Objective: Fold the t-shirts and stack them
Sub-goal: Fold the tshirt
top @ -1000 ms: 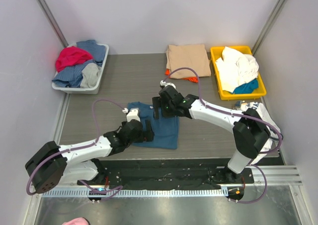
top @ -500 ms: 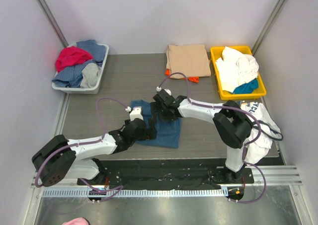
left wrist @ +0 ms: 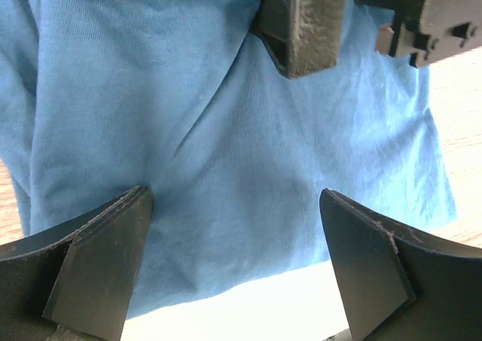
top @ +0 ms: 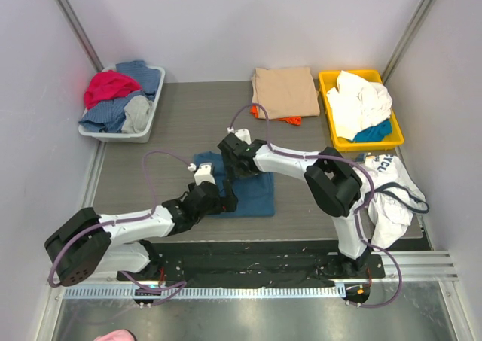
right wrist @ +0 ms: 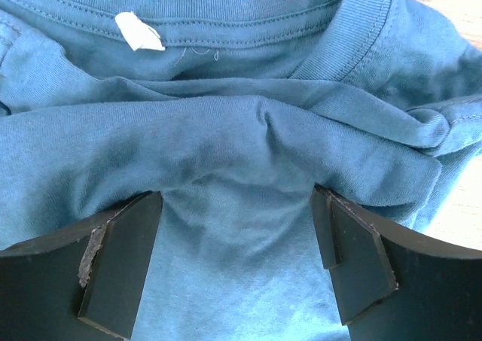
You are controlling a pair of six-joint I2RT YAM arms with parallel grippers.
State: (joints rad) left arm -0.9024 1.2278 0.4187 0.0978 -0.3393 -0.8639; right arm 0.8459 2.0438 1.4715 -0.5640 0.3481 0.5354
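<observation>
Right wrist: hand (right wrist: pixel 233 203) spread over t-shirt (right wrist: pixel 226 123)

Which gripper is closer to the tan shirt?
Right. The right gripper is over the blue shirt, nearer the tan shirt; the left gripper is farther toward the robot.

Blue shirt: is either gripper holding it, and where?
Nothing is held. The left gripper and right gripper both stand open over the blue shirt, jaws wide, no cloth pinched.
</observation>
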